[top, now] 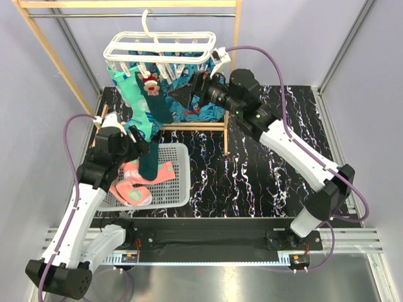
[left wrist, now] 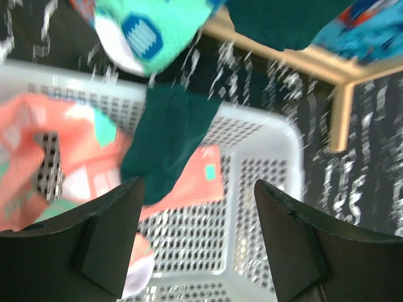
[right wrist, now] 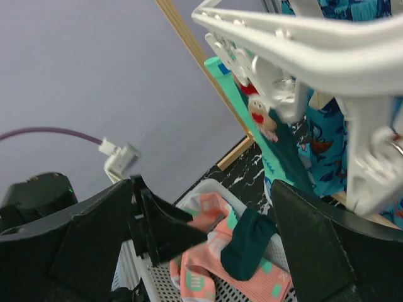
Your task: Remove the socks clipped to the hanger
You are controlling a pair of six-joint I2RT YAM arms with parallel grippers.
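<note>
The white slatted hanger (top: 160, 47) hangs from the wooden rack, with clips dangling below it. A mint green sock (top: 129, 94) and a dark teal Santa sock (top: 154, 94) are clipped to it. The Santa sock also shows in the right wrist view (right wrist: 271, 132), under the hanger (right wrist: 302, 38). My right gripper (top: 179, 95) is open and empty just right of these socks. My left gripper (top: 137, 139) is open and empty above the basket. A plain dark teal sock (left wrist: 170, 145) sits free over pink socks (left wrist: 50, 151) in the basket, beyond my left fingers (left wrist: 107, 239).
The white mesh basket (top: 182, 182) stands at the front left on the black marbled table. A large blue patterned cloth (top: 195, 110) hangs behind the socks. Wooden rack bars (top: 227, 126) stand behind the basket.
</note>
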